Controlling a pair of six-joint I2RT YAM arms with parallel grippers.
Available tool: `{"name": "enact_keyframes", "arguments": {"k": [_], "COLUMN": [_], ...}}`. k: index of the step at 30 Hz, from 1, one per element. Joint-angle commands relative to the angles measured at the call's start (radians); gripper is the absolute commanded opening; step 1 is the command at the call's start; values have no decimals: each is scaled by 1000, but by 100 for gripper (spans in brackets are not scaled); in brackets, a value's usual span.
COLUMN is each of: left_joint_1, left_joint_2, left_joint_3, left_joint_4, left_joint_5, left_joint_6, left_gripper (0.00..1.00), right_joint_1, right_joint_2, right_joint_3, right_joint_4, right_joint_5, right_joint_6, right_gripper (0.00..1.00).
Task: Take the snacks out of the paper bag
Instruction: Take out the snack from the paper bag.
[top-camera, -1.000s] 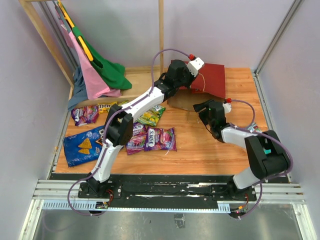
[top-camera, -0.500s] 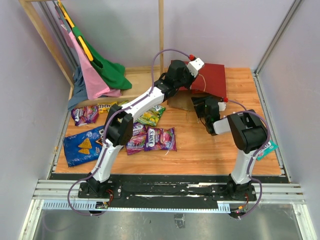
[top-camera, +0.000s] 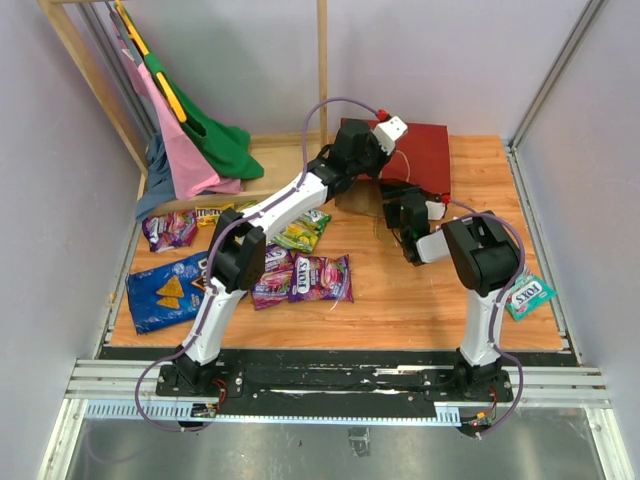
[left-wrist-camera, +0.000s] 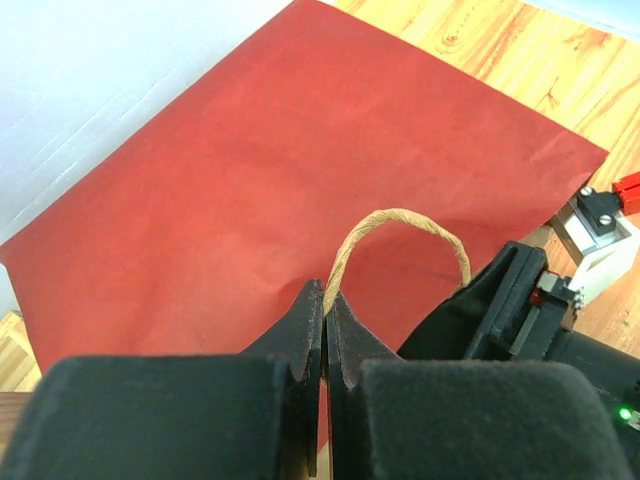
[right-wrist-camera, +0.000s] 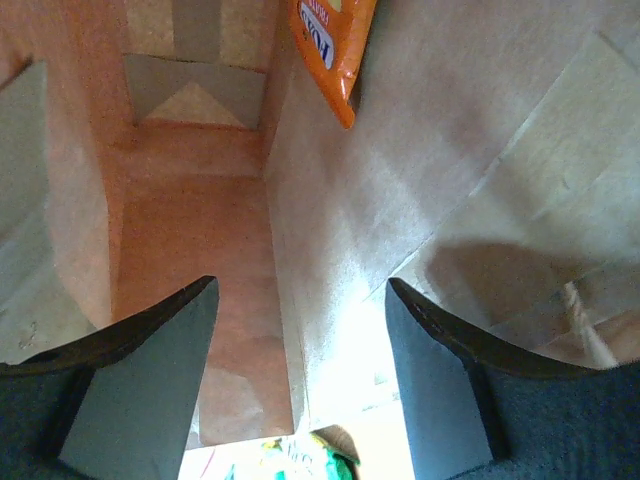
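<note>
Red paper bag (top-camera: 425, 160) on side at back; snack pkts (top-camera: 310, 277) loose left

Top external: fixed high behind the near edge of the table (top-camera: 400, 300), facing down over its whole surface. Left wrist: close above the paper bag (left-wrist-camera: 250, 180), facing its red outer side; right wrist: inside that bag, facing along its brown interior. The bag is common to all three views.

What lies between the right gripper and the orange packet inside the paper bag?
Only bare kraft paper: in the right wrist view, the paper bag shows its inner wall between the open right gripper and the orange packet.
</note>
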Motion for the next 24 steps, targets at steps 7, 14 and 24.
{"name": "enact_keyframes", "arguments": {"k": [7, 14, 24], "left_joint_1": [9, 8, 8], "left_joint_2": [-41, -23, -19], "left_joint_3": [83, 125, 140], "left_joint_4": [-63, -91, -102], "left_joint_5": [35, 68, 74], "left_joint_6": [-24, -47, -57], "left_gripper": [1, 1, 0], "right_joint_1": [45, 92, 159], "right_joint_2": [63, 118, 166], "right_joint_3": [76, 125, 175], "right_joint_4": [-13, 2, 11], "right_joint_5": [145, 204, 313], "right_joint_6": [-4, -12, -11], "right_gripper": [71, 72, 68]}}
